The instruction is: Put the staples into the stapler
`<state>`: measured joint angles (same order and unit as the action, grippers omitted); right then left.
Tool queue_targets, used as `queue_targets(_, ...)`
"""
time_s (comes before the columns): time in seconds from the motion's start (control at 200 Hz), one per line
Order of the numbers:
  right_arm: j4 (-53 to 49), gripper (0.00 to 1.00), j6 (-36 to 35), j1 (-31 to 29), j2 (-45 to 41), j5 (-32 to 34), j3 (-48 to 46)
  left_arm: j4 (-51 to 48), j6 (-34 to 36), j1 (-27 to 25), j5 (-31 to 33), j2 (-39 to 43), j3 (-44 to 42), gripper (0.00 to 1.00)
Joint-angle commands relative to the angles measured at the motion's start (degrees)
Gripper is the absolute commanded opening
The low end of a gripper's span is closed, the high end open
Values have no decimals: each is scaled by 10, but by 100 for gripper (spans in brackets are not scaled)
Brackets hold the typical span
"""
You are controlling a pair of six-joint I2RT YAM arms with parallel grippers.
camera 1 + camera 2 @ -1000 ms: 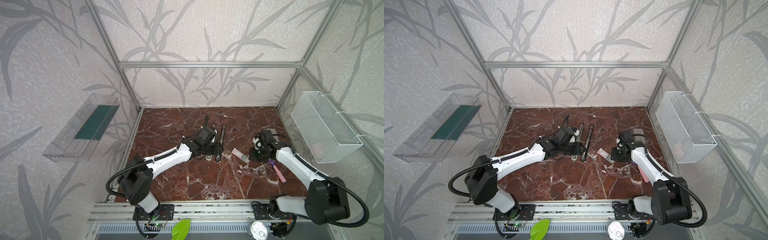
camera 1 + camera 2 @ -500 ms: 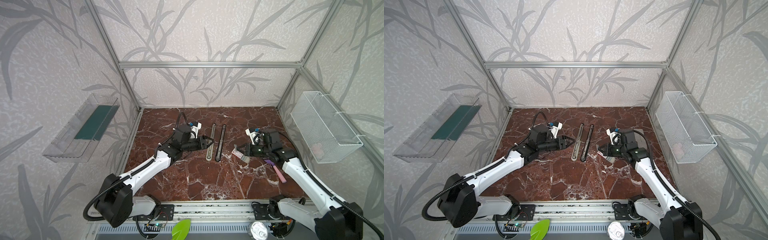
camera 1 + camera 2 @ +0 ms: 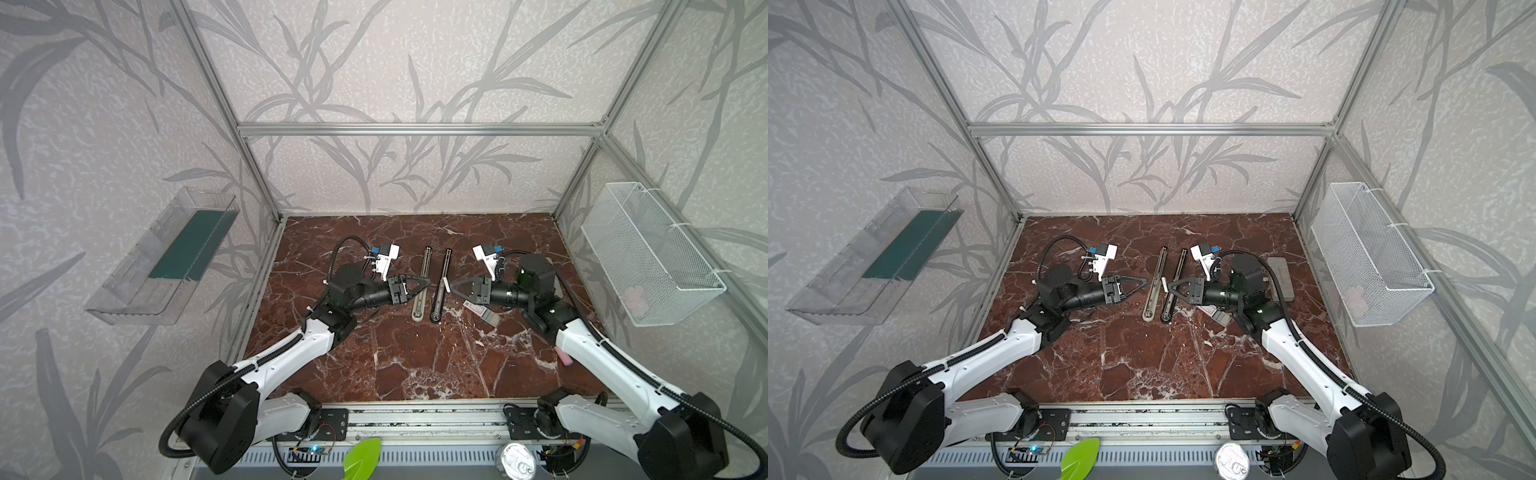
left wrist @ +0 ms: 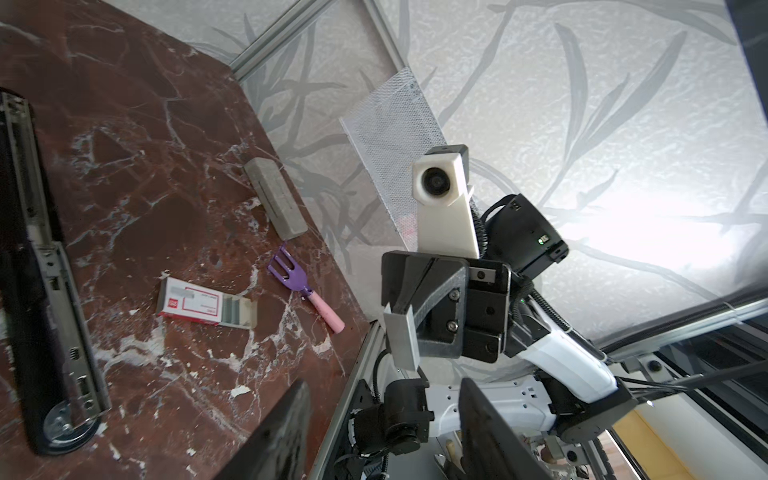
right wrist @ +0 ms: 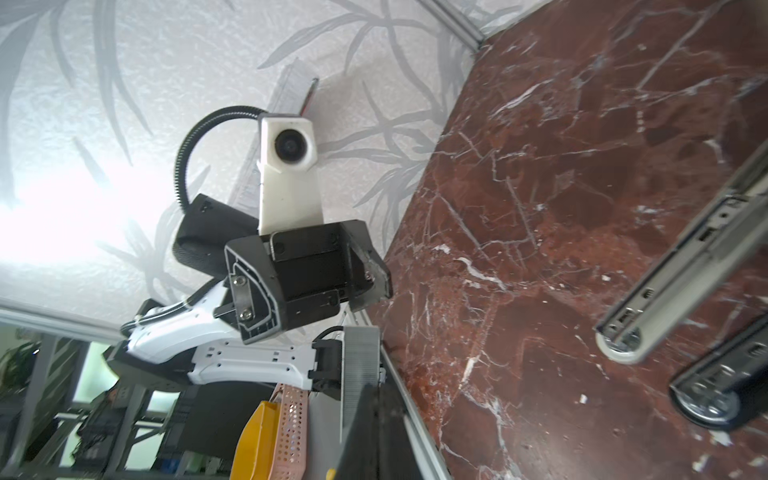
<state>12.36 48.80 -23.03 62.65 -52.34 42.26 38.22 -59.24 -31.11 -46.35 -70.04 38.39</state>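
Partly, the right end effector (image 4: 405, 311) hides its pinched staple strip (image 4: 400, 347).

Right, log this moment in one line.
left gripper open | right gripper shut on staple strip | staplers open flat | staple box open

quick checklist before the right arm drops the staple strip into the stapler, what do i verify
1. Grip on the strip: ok. The right pincer is shut on the staple strip.
2. Is the left pincer free to help: ok. It is open and empty.
3. Is the stapler opened: ok. Two staplers lie open side by side on the marble table.
4. Strip lined up with the stapler's channel: cannot tell from these views.
5. Channel free of old staples: cannot tell.
6. Is the staple box out of the path: ok. It lies beside the staplers with its tray slid out.
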Motion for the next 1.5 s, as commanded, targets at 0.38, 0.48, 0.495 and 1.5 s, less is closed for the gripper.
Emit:
queue_targets(0.38, 215, 0, 117, -23, 42, -73, -13, 227, -105, -4, -46, -53, 6, 54)
queue_targets(0.48, 216, 0, 117, -24, 45, -70, -14, 211, -95, -9, -43, -51, 11, 52)
queue_targets(0.495, 216, 0, 117, -25, 46, -70, -15, 208, -92, -9, -42, -51, 11, 52)
queue_targets(1.5, 193, 0, 101, -36, 54, -61, -15, 169, -67, -26, -35, -48, 24, 19)
